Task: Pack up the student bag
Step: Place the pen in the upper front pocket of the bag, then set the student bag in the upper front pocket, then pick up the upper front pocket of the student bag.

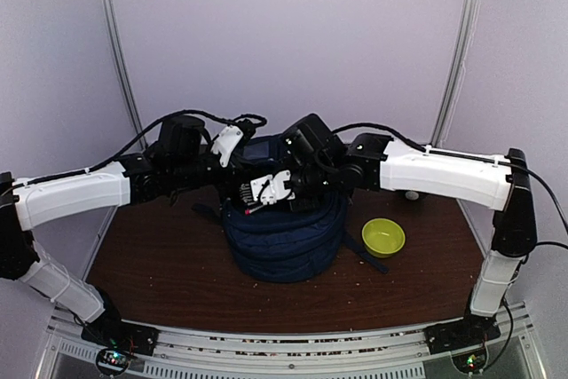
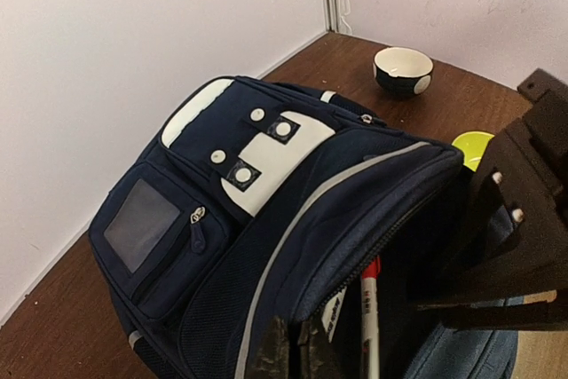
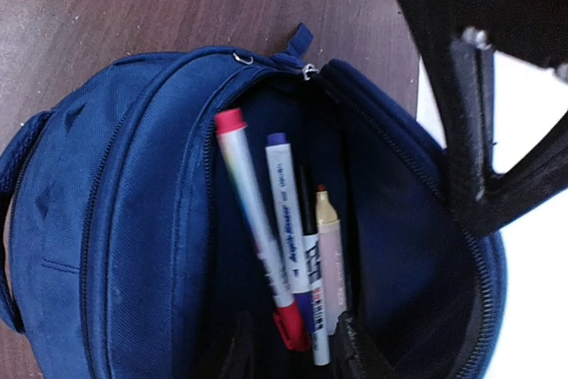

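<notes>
Your left gripper (image 2: 293,352) has its jaws pinched shut on the rim of the open student bag (image 1: 284,250). The right gripper (image 3: 293,351) has its jaws parted over the markers (image 3: 286,219) inside.

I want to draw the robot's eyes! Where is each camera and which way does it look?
Top camera: high behind the robot, looking down at the table and bag; left arm, right arm show.
Left wrist: by the bag's opening, facing its front pockets; left gripper at the bottom.
Right wrist: above the bag, looking into it; right gripper at the bottom.
Both wrist views show the pens inside.
</notes>
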Tool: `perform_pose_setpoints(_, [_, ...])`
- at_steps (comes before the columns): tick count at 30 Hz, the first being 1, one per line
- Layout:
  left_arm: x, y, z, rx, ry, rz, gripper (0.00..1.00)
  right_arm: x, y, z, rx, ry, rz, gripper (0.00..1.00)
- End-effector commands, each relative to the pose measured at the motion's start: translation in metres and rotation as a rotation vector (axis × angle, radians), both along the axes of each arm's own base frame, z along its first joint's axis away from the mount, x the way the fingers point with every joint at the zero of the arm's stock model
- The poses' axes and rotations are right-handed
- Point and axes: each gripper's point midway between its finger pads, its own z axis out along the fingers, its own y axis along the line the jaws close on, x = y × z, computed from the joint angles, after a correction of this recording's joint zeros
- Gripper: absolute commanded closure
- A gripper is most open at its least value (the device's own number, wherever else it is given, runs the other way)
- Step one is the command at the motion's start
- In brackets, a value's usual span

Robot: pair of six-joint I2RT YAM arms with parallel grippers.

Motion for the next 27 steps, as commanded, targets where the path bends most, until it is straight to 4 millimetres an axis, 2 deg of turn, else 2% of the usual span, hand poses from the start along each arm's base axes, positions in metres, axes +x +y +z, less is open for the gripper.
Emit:
perform_pose_setpoints(1, [0.015, -0.002, 0.057, -0.133, -0.116, 0.027, 1.0, -0.01, -0.009, 0.017, 0.054, 0.019, -0.031, 0.66])
perform_pose_setpoints(4, [0.017, -0.003, 0.052, -0.126, -0.109, 0.033, 1.0, -0.032, -0.019, 0.019, 0.052, 0.129, -0.011, 0.65])
perform_pose_setpoints(9, [0.014, 0.004, 0.047, -0.117, -0.094, 0.044, 1.0, -0.074, -0.047, 0.025, 0.053, 0.342, 0.019, 0.65])
perform_pose_setpoints(10, [0.012, 0.006, 0.047, -0.114, -0.091, 0.046, 0.97, -0.081, -0.052, 0.027, 0.065, 0.396, 0.017, 0.65])
perform_pose_setpoints(11, [0.009, 0.008, 0.047, -0.111, -0.087, 0.048, 0.92, -0.086, -0.059, 0.028, 0.068, 0.435, 0.014, 0.65])
perform_pose_setpoints(12, [0.007, 0.012, 0.048, -0.109, -0.08, 0.052, 0.8, -0.09, -0.066, 0.03, 0.071, 0.472, 0.016, 0.65])
perform_pose_setpoints(13, [0.003, 0.015, 0.047, -0.104, -0.066, 0.058, 0.62, -0.092, -0.073, 0.033, 0.077, 0.502, 0.009, 0.65])
perform_pose_setpoints(14, [0.0, 0.02, 0.045, -0.099, -0.047, 0.068, 0.49, -0.094, -0.08, 0.037, 0.088, 0.531, 0.003, 0.65])
perform_pose_setpoints(15, [-0.004, 0.027, 0.044, -0.094, -0.035, 0.087, 0.41, -0.096, -0.088, 0.04, 0.096, 0.557, 0.0, 0.65])
perform_pose_setpoints(18, [-0.013, 0.054, 0.022, -0.051, 0.002, 0.172, 0.28, -0.095, -0.107, 0.051, 0.146, 0.618, -0.019, 0.65])
perform_pose_setpoints(20, [-0.014, 0.072, 0.008, -0.044, 0.02, 0.238, 0.21, -0.085, -0.113, 0.057, 0.223, 0.645, -0.05, 0.64])
perform_pose_setpoints(23, [-0.014, 0.084, -0.01, -0.053, 0.077, 0.249, 0.2, -0.057, -0.116, 0.055, 0.326, 0.674, -0.117, 0.63])
perform_pose_setpoints(27, [-0.011, 0.092, -0.036, -0.035, 0.134, 0.246, 0.25, -0.036, -0.115, 0.045, 0.37, 0.728, -0.157, 0.63])
